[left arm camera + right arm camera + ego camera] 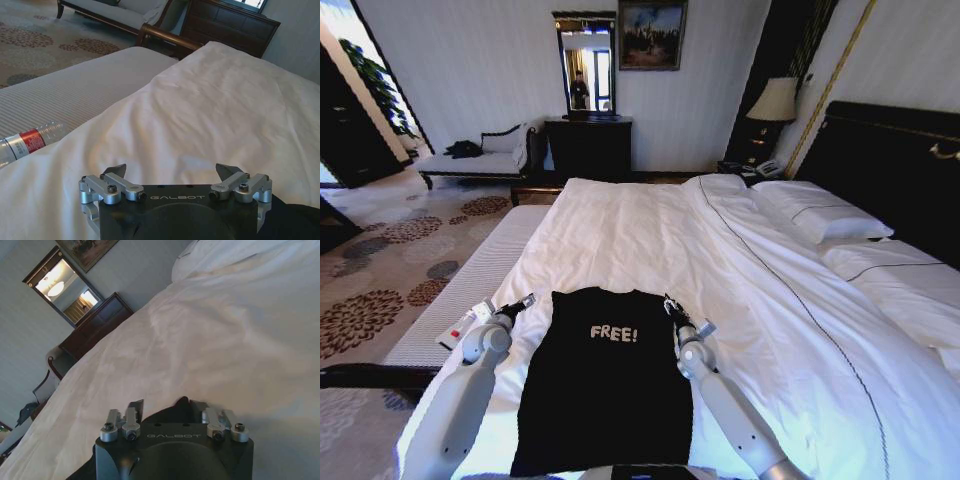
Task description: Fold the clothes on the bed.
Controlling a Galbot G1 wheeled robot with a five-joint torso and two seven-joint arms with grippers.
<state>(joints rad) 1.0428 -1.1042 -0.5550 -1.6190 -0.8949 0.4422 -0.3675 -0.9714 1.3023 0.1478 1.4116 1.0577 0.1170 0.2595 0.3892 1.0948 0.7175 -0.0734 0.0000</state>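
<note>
Starting at the left, we see a plastic water bottle (pixel 27 142) with a red label lying on the striped bench (pixel 470 275) that runs along the left side of the bed (pixel 650 230), just off the edge of the white duvet (pixel 620 240). Next to it is our left gripper (pixel 527 300), low over the duvet at the far left corner of the black T-shirt (pixel 605 385); in the left wrist view its fingers (pixel 116 170) stand spread wide apart with only white cover between them, and a sliver of black cloth shows at the near corner by the gripper body. The T-shirt itself lies flat on the near part of the bed between our two arms, its white "FREE!" lettering (pixel 614 333) facing up and its hem towards us. At its far right corner sits our right gripper (pixel 669 301); in the right wrist view the fingers (pixel 134 407) are still about half open, with a fold of the black fabric bunched up between them, so we read it as closing on the shirt's edge but not yet pinching it. Farther right, the duvet slopes on towards the white pillows (pixel 820 210) against the dark headboard (pixel 890 160).
</note>
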